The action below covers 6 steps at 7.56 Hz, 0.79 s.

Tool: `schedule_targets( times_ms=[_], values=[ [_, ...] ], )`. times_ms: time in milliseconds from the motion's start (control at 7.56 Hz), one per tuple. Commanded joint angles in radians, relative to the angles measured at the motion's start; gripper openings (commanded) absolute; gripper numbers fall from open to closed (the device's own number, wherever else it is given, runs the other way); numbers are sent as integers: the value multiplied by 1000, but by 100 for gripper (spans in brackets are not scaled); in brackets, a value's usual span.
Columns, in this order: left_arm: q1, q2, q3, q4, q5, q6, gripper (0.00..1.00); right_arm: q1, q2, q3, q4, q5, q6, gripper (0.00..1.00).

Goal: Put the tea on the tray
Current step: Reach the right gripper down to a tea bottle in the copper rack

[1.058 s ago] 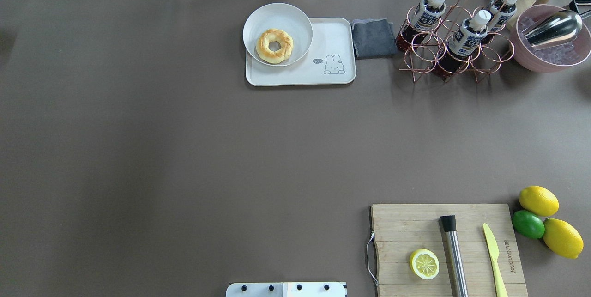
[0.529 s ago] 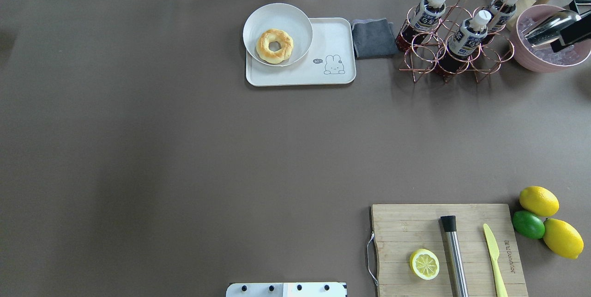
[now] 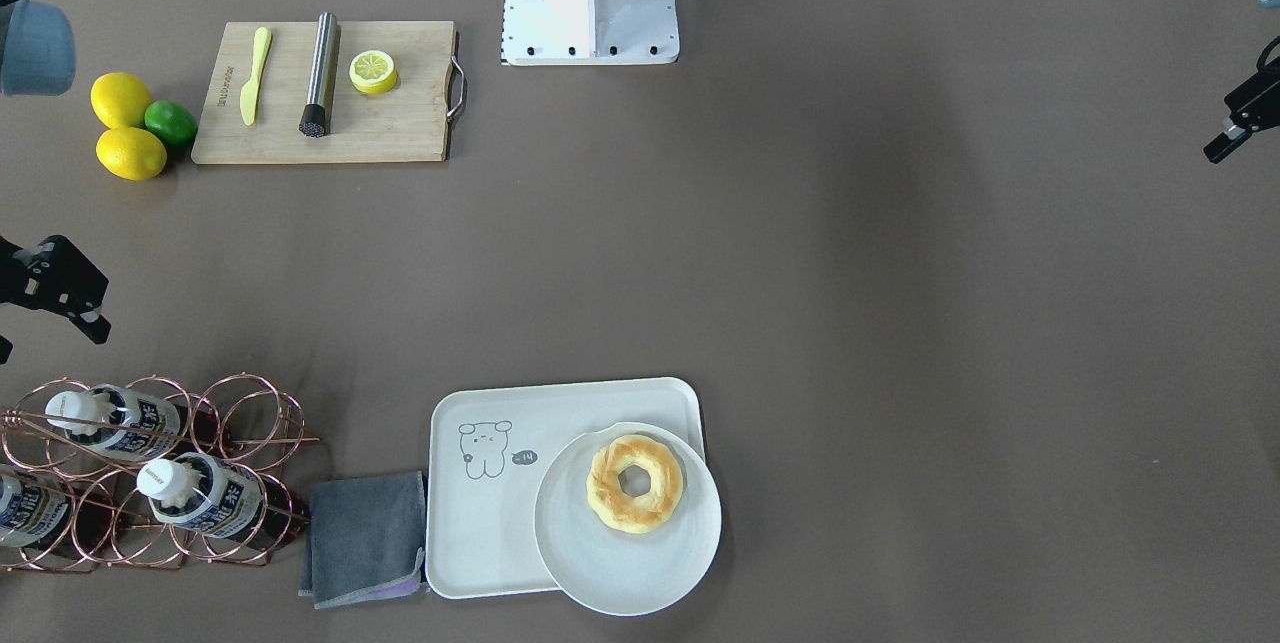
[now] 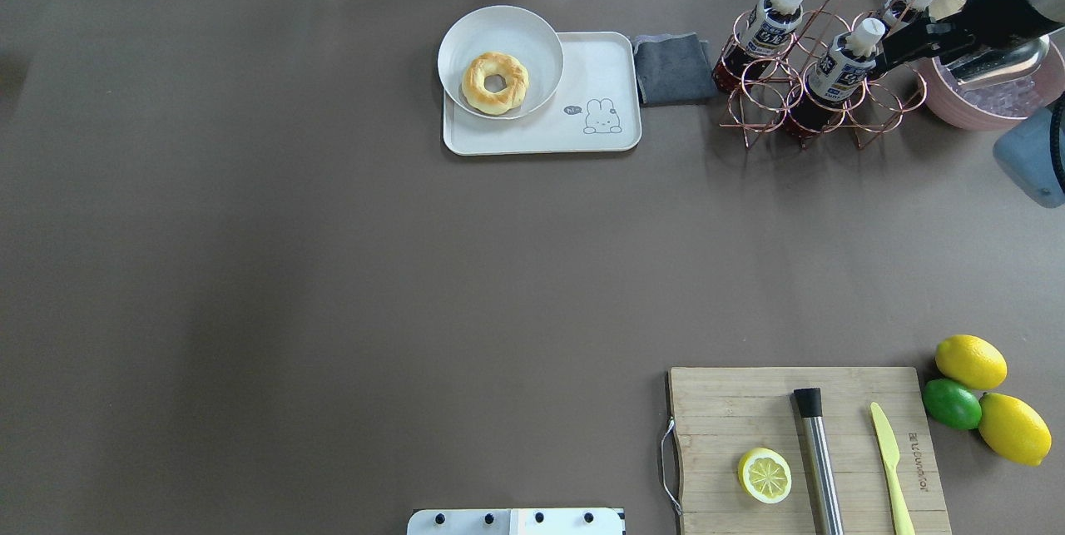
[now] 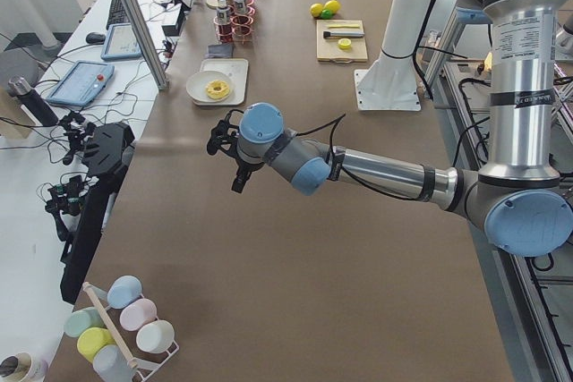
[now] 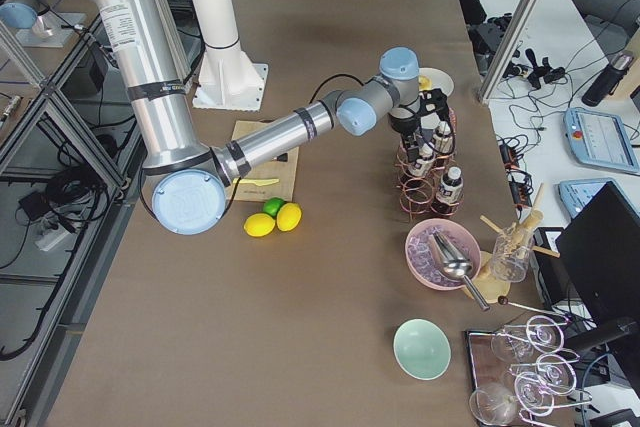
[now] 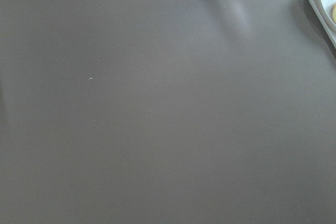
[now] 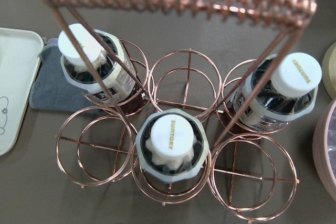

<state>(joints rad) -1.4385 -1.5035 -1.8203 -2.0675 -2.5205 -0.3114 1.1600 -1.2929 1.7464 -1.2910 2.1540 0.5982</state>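
Note:
Three tea bottles stand in a copper wire rack (image 4: pixel 865 106) at the back right: one (image 4: pixel 774 15) nearest the tray, one (image 4: pixel 844 61) in front, one (image 4: pixel 905 12) behind. The right wrist view looks straight down on their white caps (image 8: pixel 170 135). The white tray (image 4: pixel 603 69) with its cartoon drawing lies left of the rack, but right of it in the front view (image 3: pixel 480 523). My right gripper (image 4: pixel 884 59) hovers open and empty at the rack's right side, by the front bottle; it also shows in the front view (image 3: pixel 50 338). My left gripper (image 5: pixel 228 165) hangs open over bare table, far from the rack.
A round plate (image 4: pixel 532 32) with a doughnut overlaps the tray's left half. A grey cloth (image 4: pixel 672 67) lies between tray and rack. A pink ice bowl (image 4: pixel 957 111) with a scoop sits right of the rack. A cutting board (image 4: pixel 732 410), lemons and a lime are near right.
My right arm has come into the overhead view from the right edge and moved left over the ice bowl to the rack. The bottles and tray have not moved.

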Motion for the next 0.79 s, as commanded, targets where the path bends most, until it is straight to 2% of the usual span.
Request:
schedule_targets(
  times_ms=[0, 265, 529, 661],
  values=[
    [6, 0, 1, -2, 0, 0, 99, -34, 21, -10, 18, -66, 37, 85],
    [7, 0, 1, -3, 0, 0, 99, -42, 38, -34, 21, -104, 37, 79],
    [10, 0, 3, -2, 0, 0, 99, -42, 79, -111, 77, -106, 37, 71],
    [10, 0, 3, -2, 0, 0, 99, -42, 80, -126, 103, -106, 37, 70]
  ],
)
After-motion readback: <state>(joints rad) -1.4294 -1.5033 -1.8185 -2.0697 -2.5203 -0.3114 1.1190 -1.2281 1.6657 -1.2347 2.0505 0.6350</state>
